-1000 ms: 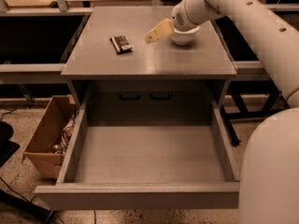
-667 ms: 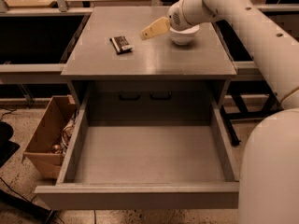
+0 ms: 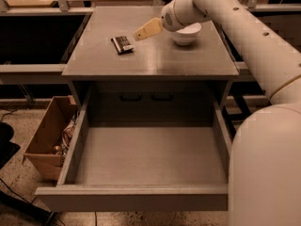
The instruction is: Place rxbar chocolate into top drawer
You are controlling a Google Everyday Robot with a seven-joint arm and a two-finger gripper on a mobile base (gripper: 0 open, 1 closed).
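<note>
While one rxbar chocolate (image 3: 122,44) is seen on the tabletop (image 3: 155,62), the gripper (image 3: 146,30) is held just beside it, grip open; one top drawer (image 3: 131,197) is pulled open, one white bowl (image 3: 186,34) nearby.

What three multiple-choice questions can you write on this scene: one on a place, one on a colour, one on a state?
1. Where is the rxbar chocolate? A) in the top drawer B) on the cabinet top C) in the bowl
2. What colour is the bowl? A) white B) red C) green
3. How is the top drawer? A) shut B) taken out C) pulled open

Answers: 1 B, it lies flat there, near the gripper, which hovers above that top beside the bowl. 2 A, it is plainly white. 3 C, its grey bottom shows.
</note>
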